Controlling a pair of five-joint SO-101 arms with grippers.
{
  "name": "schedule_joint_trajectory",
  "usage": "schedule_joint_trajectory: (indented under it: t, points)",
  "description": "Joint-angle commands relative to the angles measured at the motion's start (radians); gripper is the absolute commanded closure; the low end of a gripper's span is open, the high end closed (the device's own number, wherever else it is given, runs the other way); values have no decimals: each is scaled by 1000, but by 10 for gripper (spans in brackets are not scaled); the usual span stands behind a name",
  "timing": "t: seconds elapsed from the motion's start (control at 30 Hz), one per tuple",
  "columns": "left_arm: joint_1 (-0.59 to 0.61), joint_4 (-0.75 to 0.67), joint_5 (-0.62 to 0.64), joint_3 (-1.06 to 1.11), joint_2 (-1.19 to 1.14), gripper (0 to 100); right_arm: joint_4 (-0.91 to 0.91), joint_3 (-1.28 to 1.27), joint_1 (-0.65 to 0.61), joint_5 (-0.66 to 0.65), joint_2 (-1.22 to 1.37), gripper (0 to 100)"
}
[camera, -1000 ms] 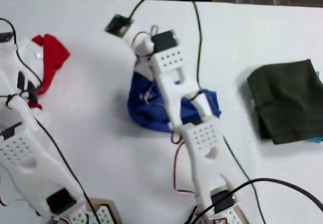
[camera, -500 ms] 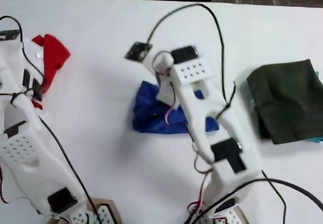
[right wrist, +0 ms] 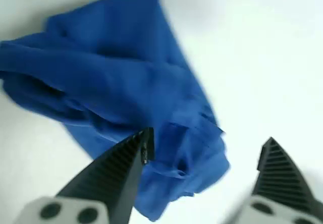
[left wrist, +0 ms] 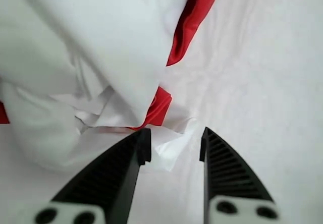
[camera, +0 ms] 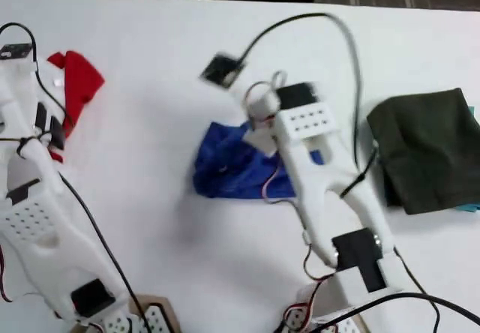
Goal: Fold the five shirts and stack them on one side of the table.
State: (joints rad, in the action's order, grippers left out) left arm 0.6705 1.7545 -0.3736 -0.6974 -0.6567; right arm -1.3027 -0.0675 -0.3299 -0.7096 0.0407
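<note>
The right tool (right wrist: 208, 138), released and empty, has drawn back off the blue shirt (camera: 229, 172), leaving it bunched and unfolded mid-way across the surface (camera: 187, 258), while the left tool (left wrist: 174, 135) hangs open by the red shirt (camera: 79, 85).

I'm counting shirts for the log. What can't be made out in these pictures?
High view: the dark green shirt runs off the right edge and hides what lies under it, save a teal sliver.
High view: the right arm covers part of the blue shirt.
Left wrist view: the white shirt and red shirt are cut off by the picture's edges.
</note>
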Motion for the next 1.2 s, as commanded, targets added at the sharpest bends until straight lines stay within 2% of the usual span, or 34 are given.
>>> schedule_joint_trajectory:
  t: [0.0,0.17,0.53,0.87,0.93,1.1,1.17]
  points:
    - [-8,-11,-8,-2,77,818,21,48,85,15,-13,658]
    - [-9,-12,-8,-2,75,818,16,49,114,-21,131,658]
    - [-8,-8,-8,-2,75,819,16,187,21,-34,275,658]
    - [-8,-9,-8,-1,75,819,15,262,12,-34,420,659]
    - [-8,-9,-8,-1,75,819,15,273,12,-32,423,696]
    - [-8,-11,-8,-1,75,819,15,308,24,-25,421,910]
    - [-8,-11,-8,-1,74,818,13,327,41,-25,421,949]
